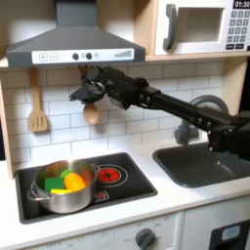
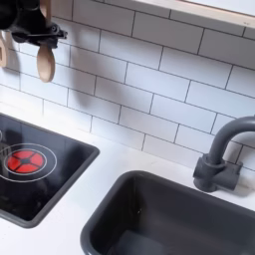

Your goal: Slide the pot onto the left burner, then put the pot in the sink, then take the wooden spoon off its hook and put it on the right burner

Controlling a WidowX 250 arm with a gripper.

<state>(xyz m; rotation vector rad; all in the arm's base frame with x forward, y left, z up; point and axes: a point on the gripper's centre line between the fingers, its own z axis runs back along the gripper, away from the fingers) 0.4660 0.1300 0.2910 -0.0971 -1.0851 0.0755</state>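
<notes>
Against the tiled wall, my gripper [image 1: 88, 93] has its jaws clamped on the wooden spoon [image 1: 91, 112], which hangs straight down below them.

A white counter [image 1: 127, 210] carries everything, running along the foot of the tiled wall. A black two-burner cooktop [image 1: 122, 186] is set into it toward the first exterior view's left end, and the pot [image 1: 64, 187], filled with colourful toy food, stands on the burner nearer that end. The sink [image 2: 164, 219] is sunk into the counter's other end, its dark faucet [image 2: 221, 159] at the back edge.
</notes>
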